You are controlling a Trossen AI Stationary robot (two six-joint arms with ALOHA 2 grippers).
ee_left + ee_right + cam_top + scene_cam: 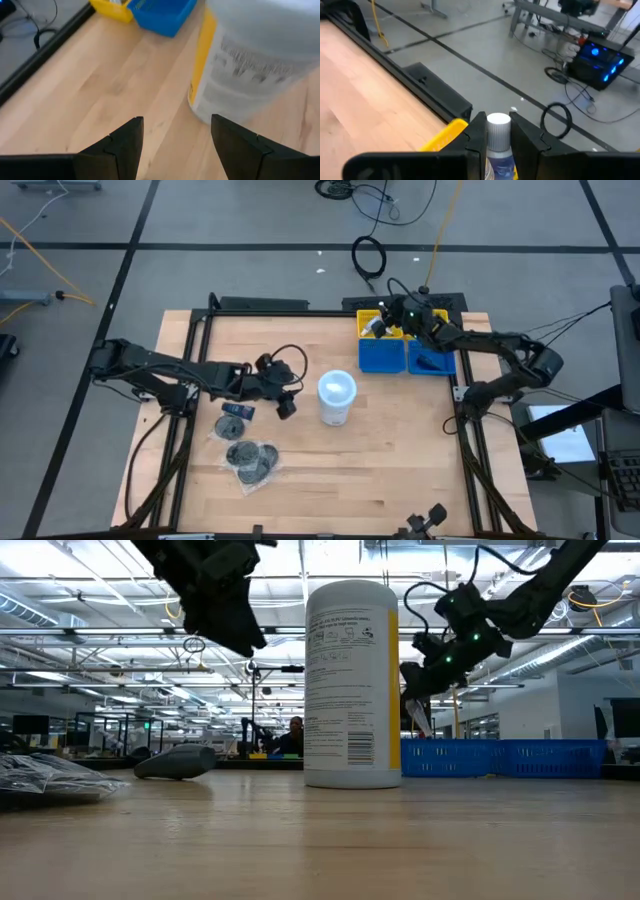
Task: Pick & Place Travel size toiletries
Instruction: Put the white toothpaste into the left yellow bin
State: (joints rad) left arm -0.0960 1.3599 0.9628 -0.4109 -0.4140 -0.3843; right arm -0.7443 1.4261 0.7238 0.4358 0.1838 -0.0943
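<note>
Right now your right gripper (497, 137) is clamping a small tube (498, 145), silver cap up, and hovering over the yellow bin (372, 318). Beside it, the blue bins (382, 356) are holding a dark item (433, 363). Your left gripper (175, 142) is hanging wide and empty near the white tub (336, 398); wrapped discs (250, 459) are lying on the surface (400, 470).

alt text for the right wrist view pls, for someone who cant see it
The right gripper is shut on a small tube with a silver-white cap, held above the yellow bin. Beyond lie the wooden table's edge, grey floor and cables.
</note>
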